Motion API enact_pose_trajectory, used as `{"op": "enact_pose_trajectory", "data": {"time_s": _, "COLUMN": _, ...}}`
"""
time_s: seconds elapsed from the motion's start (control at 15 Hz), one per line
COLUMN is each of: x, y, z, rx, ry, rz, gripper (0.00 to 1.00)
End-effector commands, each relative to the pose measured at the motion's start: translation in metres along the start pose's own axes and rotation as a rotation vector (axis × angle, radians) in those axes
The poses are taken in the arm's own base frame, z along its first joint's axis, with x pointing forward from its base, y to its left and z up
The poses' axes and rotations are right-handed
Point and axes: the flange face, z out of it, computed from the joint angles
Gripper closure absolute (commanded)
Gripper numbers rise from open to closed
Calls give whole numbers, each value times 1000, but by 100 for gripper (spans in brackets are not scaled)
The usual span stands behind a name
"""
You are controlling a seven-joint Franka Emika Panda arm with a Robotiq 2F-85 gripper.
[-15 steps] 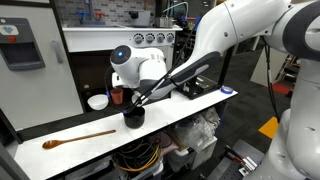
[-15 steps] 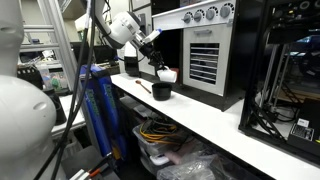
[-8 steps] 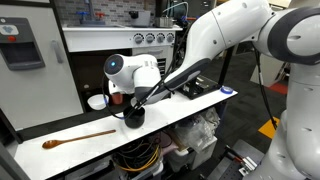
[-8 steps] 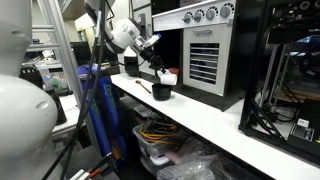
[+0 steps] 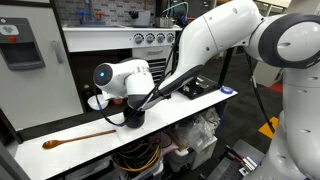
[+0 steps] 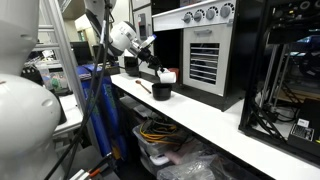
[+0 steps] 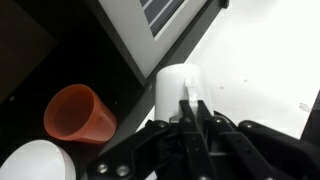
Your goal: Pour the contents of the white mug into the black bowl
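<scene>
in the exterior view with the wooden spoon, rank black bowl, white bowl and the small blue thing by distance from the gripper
1. black bowl, just below the gripper, near the table's front edge
2. white bowl, behind, toward the wall
3. small blue thing, far end of the table

The arm (image 5: 205,45) stretches forward and down, its gripper (image 7: 190,104) with fingers closed on the white mug's handle.

Legible text, none: the round mark on the grey wall unit (image 5: 18,40), the knob panel of the appliance (image 5: 150,38) and the coloured items on the rear shelf (image 5: 100,14) are too small and blurred to read.
</scene>
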Motion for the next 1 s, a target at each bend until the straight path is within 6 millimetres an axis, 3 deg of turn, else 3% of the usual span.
{"op": "enact_pose_trajectory", "data": {"time_s": 0.0, "x": 8, "y": 7, "z": -6, "rx": -2, "ry": -56, "rz": -44, "gripper": 98}}
{"op": "enact_pose_trajectory", "data": {"time_s": 0.93, "x": 36, "y": -5, "z": -5, "rx": 16, "ry": -181, "rz": -204, "gripper": 98}}
